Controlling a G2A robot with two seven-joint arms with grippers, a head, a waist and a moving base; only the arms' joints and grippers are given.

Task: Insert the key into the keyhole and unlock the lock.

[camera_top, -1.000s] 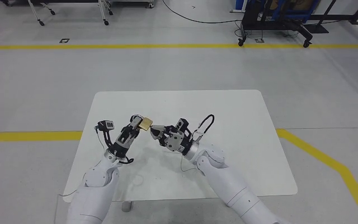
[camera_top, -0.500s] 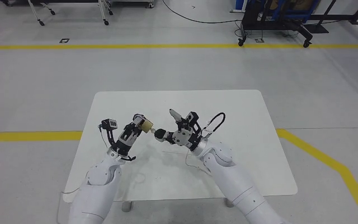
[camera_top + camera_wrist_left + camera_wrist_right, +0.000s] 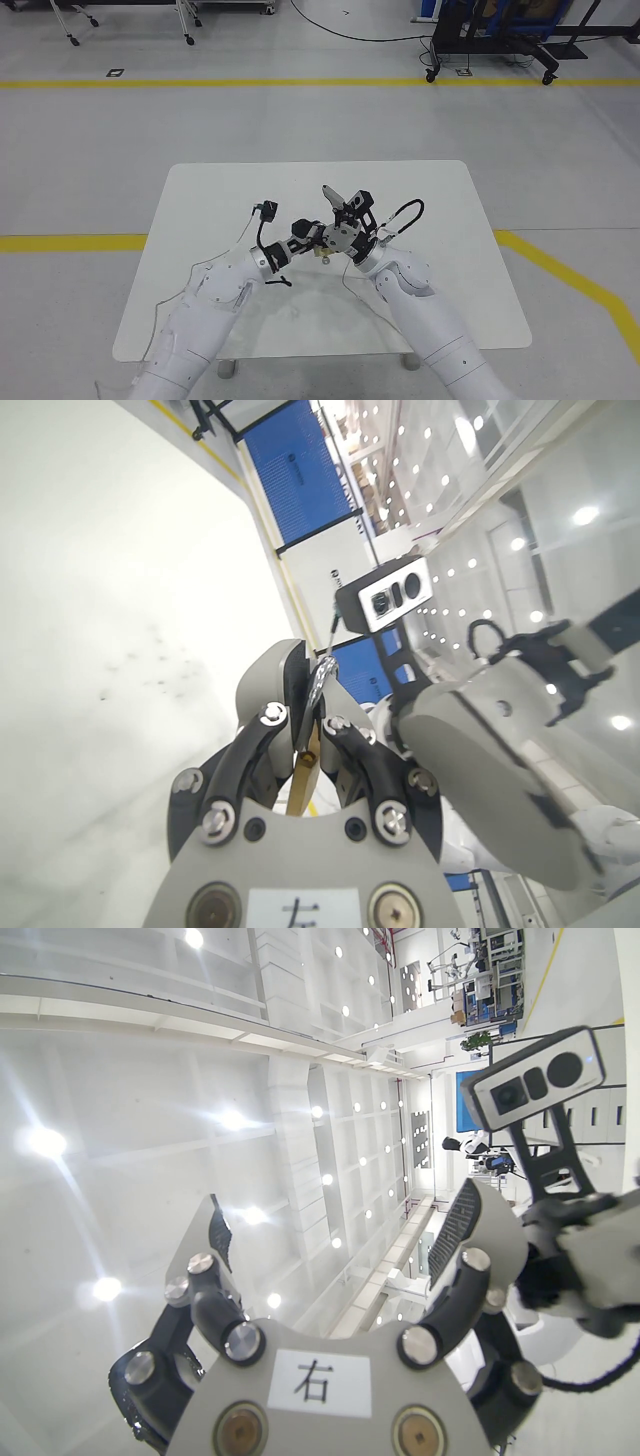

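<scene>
My left gripper [image 3: 308, 233] hovers over the middle of the white table [image 3: 430, 190], shut on a brass padlock [image 3: 305, 777]. The lock's body lies between the fingers toward the palm. A silver metal piece [image 3: 324, 674] sticks out at the left gripper's tips [image 3: 312, 672]; whether it is the shackle or the key I cannot tell. A small brass-coloured bit [image 3: 322, 252] shows just below the two grippers. My right gripper [image 3: 338, 205] sits right beside the left one, tilted up and open. In its own view the right gripper [image 3: 340, 1200] has nothing between its fingers.
The right arm's grey finger [image 3: 475, 745] and wrist camera [image 3: 390, 597] stand very close to the left gripper. Thin cables [image 3: 345, 290] trail on the table under both arms. Bare tabletop [image 3: 100, 575] lies on all sides, with floor and yellow lines [image 3: 300, 82] beyond.
The left arm has carried the padlock rightward to the table's middle. The right gripper has come off the lock, opened, tipped upward and shifted right.
</scene>
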